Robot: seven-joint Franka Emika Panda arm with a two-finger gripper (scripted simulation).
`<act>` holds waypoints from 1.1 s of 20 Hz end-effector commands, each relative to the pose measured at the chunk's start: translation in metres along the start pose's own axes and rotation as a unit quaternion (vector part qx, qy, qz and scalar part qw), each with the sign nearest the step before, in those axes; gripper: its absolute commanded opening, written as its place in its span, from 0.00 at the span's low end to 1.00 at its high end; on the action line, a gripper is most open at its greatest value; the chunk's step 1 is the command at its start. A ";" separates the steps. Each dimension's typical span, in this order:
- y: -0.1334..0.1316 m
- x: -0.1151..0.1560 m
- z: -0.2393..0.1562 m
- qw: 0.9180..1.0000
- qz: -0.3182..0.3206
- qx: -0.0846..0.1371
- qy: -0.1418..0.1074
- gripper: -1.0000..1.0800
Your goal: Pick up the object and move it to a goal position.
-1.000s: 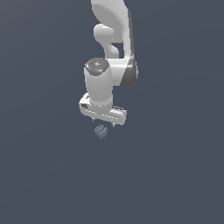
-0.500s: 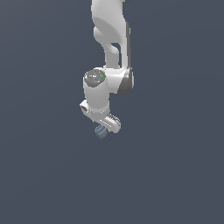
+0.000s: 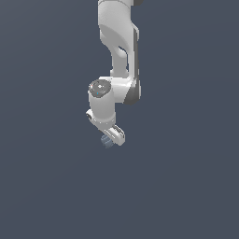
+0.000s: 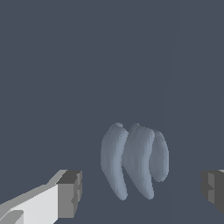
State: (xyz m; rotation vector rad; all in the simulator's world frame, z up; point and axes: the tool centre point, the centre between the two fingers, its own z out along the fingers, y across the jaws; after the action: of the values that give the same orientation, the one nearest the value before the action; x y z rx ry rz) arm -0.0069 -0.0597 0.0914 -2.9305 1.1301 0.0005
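The object is a small blue-grey ball with lighter stripes (image 3: pixel 107 142), showing just under the white hand in the exterior view. In the wrist view the ball (image 4: pixel 133 162) sits between the two grey fingertips, with a gap on each side. My gripper (image 3: pixel 110 137) is low over the ball and straddles it, as the wrist view (image 4: pixel 141 190) also shows. The jaws stand apart and do not touch the ball. One fingertip (image 4: pixel 70 193) and the other fingertip (image 4: pixel 213 190) show at the picture's edges. No goal marker shows.
The white arm (image 3: pixel 119 42) comes down from above in the exterior view. All around is a plain dark blue-grey ground (image 3: pixel 186 186) with no other objects or edges in sight.
The hand has come down closer to the ball and has turned about its own axis. The ball has stayed where it was.
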 end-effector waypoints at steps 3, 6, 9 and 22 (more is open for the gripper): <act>0.000 0.000 0.001 1.000 0.004 0.000 0.000 0.96; 0.001 0.000 0.005 1.000 0.004 0.000 0.000 0.96; 0.001 0.000 0.015 1.000 0.005 0.000 0.000 0.96; 0.001 0.000 0.052 1.000 0.007 0.000 0.000 0.00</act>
State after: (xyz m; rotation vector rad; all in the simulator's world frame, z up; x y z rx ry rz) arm -0.0075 -0.0599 0.0406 -2.9238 1.1489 0.0005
